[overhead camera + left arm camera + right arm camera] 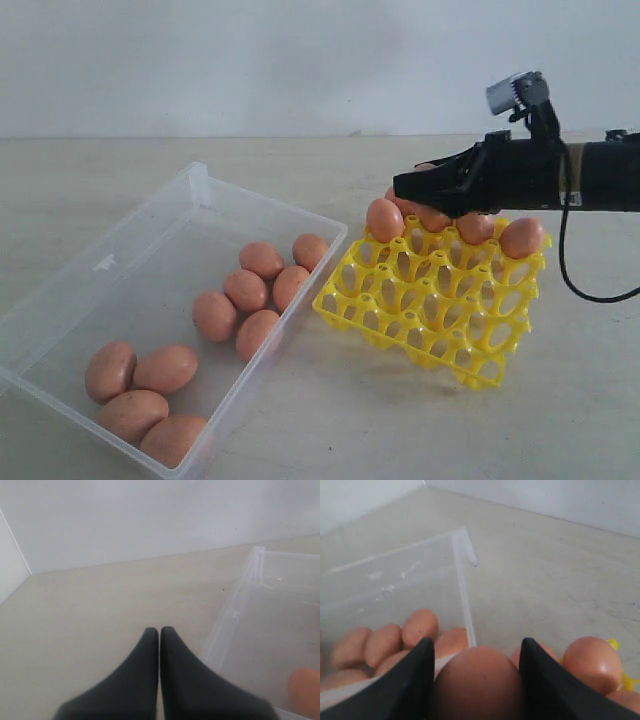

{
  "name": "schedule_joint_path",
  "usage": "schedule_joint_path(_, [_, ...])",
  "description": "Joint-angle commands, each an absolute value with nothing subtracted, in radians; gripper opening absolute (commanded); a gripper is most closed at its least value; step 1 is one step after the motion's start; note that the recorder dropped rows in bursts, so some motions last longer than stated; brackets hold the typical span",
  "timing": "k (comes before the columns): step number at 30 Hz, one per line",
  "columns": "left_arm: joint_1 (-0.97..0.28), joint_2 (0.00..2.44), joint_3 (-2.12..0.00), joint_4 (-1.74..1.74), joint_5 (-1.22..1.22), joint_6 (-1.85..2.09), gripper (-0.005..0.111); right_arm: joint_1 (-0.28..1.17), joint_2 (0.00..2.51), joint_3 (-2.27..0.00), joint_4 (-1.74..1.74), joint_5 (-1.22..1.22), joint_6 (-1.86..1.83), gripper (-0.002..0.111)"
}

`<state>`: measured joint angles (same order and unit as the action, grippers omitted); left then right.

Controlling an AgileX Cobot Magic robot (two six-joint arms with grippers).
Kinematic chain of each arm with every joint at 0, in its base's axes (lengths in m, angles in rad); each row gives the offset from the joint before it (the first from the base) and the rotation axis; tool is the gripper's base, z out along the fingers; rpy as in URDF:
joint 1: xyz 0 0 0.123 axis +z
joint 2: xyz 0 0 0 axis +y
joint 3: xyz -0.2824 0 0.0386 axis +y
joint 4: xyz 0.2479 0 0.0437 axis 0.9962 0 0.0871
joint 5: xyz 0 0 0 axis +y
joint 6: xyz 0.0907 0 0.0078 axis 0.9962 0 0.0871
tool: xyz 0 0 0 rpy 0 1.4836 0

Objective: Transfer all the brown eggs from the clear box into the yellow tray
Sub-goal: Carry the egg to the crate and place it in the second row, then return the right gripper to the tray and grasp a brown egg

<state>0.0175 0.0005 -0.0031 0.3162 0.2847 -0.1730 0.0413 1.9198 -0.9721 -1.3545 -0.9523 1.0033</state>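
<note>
The clear box (100, 262) lies at the left and holds several brown eggs (245, 290) in two loose groups. To its right, the yellow tray (430, 320) has several eggs (385, 220) showing in its far row. Above that far row my right gripper (410, 188) is shut on a brown egg (477, 680), which fills the gap between both fingers (417, 675). My left gripper (159, 630) is shut and empty. It hovers over the bare table beside the clear box's wall (235, 612) and does not show in the exterior view.
The beige table (330, 420) runs back to a white wall. A black cable (575, 285) hangs from the right arm beside the tray. The box has a raised clasp tab (197, 180) at its far corner.
</note>
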Motion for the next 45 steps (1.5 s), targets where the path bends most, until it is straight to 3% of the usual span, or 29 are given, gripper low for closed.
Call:
schedule_joint_path(1, [0.014,0.000,0.000,0.314,0.278,-0.180,0.001,0.103,1.934,-0.991,-1.330,-0.754,0.831,0.000])
schedule_joint_path(18, [0.014,0.000,0.000,0.314,0.278,-0.180,0.001,0.104,2.031,-0.991,-1.104,-0.789,0.583,0.002])
schedule_joint_path(21, [0.014,0.000,0.000,0.314,0.278,-0.180,0.001,0.104,2.031,-0.991,-1.110,-0.834,0.583,0.020])
schedule_joint_path(22, [0.014,0.000,0.000,0.314,0.278,-0.180,0.001,0.104,2.031,-0.991,-1.110,-0.834,0.583,0.034])
schedule_joint_path(24, [0.014,0.000,0.000,0.314,0.278,-0.180,0.001,0.104,2.031,-0.991,-1.110,-0.834,0.585,0.050])
schedule_joint_path(27, [0.014,0.000,0.000,0.314,0.278,-0.180,0.001,0.104,2.031,-0.991,-1.104,-0.832,0.585,0.059])
schedule_joint_path(34, [0.014,0.000,0.000,0.314,0.278,-0.180,0.001,0.104,2.014,-0.991,-1.112,-0.842,0.664,0.059])
schedule_joint_path(38, [0.014,0.000,0.000,0.314,0.280,-0.180,0.001,0.118,1.863,-0.989,-1.223,-0.918,1.012,0.057])
schedule_joint_path(40, [0.014,0.000,0.000,0.314,0.280,-0.180,0.001,0.161,1.768,-0.989,-1.298,-0.911,1.248,0.043])
schedule_joint_path(44, [0.014,0.000,0.000,0.314,0.280,-0.180,0.001,0.313,1.609,-0.989,-1.457,-0.828,1.404,0.000])
schedule_joint_path(45, [0.014,0.000,0.000,0.314,0.280,-0.180,0.001,0.372,1.584,-0.989,-1.490,-0.775,1.402,0.000])
